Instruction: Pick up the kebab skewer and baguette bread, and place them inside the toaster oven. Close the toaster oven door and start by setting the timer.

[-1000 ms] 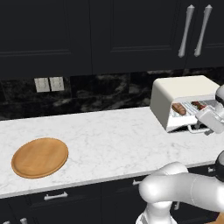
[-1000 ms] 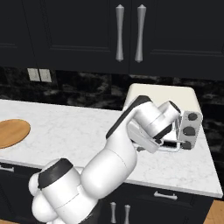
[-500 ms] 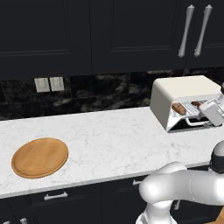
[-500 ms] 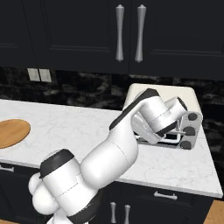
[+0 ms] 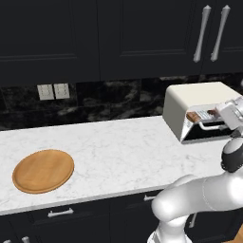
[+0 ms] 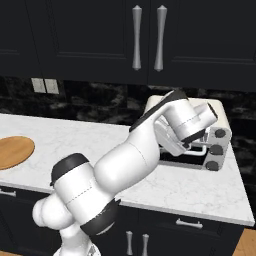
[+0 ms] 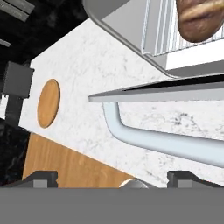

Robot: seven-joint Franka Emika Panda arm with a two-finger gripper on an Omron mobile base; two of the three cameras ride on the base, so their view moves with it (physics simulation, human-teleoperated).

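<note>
So our two dark fingers (image 7: pixel 112 177) are spread wide with nothing between them, hanging just in front of the silver bar handle (image 7: pixel 166 142) on the dark glass toaster oven door (image 7: pixel 175 89), which is hinged down and open. The golden-brown crusty baguette bread (image 7: pixel 199 19) is already sitting on the wire rack inside the cream-white boxy toaster oven (image 5: pixel 199 102), and from the left base view there's a dark red and brown bit next to it on the rack that we'd guess is the kebab skewer (image 5: pixel 212 113), too small to be sure though. Biggest risk we see: pushing the door up off-centre so the fingers slide off the round handle and it drops back open, or shoving so hard the whole oven scoots across the smooth counter. Also the timer knobs (image 6: pixel 218 148) are tiny, easy to miss. Around that, white marble counter (image 5: pixel 118 156), a bare round wooden plate (image 5: pixel 43 171) well off to the side, black stone backsplash, dark cabinets (image 5: pixel 95 38).
</note>
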